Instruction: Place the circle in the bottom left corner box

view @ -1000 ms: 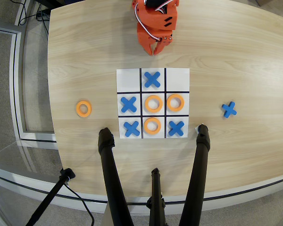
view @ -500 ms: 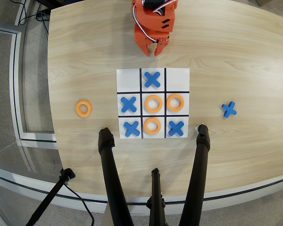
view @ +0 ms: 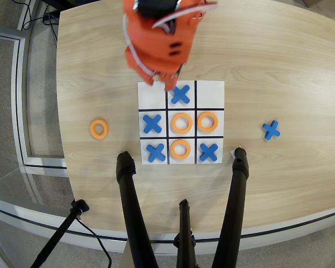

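Gripper: the orange gripper [view: 159,85] hung over the sheet's upper-left edge in the overhead view, blurred; its fingers [view: 170,86] appeared to carry nothing, and whether they stood wide or narrow could not be told.
Circle: one loose orange ring [view: 99,128] lay flat on the bare table [view: 279,61], well to the left of the sheet and apart from everything else.
Target box: by the view's own sides the lower-left cell held a blue X [view: 155,152]; the empty corners were the upper-left cell [view: 151,100] and the upper-right cell [view: 210,92]. Which one the task meant was likely the corner that is bottom left from the arm's side, but this was a judgement.
Step in hand: approach to the loose ring, not yet grasped.
Method: the fingers should straddle the ring's band, one inside the hole, and descend squarely so that the flat piece is not pushed along the table.
Other pieces: three rings and four X pieces filled the grid [view: 181,123]; a spare X [view: 271,129] lay to the right.
Obstacles: black tripod legs [view: 133,212] stood just below the sheet; neighbouring pieces left little room at the cell.
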You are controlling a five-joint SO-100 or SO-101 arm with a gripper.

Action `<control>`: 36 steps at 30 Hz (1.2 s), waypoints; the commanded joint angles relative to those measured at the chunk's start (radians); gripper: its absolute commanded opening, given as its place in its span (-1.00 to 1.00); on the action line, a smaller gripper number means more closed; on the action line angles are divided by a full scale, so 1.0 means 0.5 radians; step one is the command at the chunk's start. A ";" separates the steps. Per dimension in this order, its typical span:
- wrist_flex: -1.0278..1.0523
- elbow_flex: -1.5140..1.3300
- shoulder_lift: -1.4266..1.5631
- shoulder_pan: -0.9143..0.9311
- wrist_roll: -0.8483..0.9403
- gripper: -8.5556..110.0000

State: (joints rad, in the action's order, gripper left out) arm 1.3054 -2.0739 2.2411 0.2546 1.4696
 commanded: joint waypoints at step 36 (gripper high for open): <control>-0.721 2.037 -2.611 0.690 0.015 -0.52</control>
State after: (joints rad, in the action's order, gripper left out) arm 0.9557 -1.1029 0.9357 0.5998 1.4696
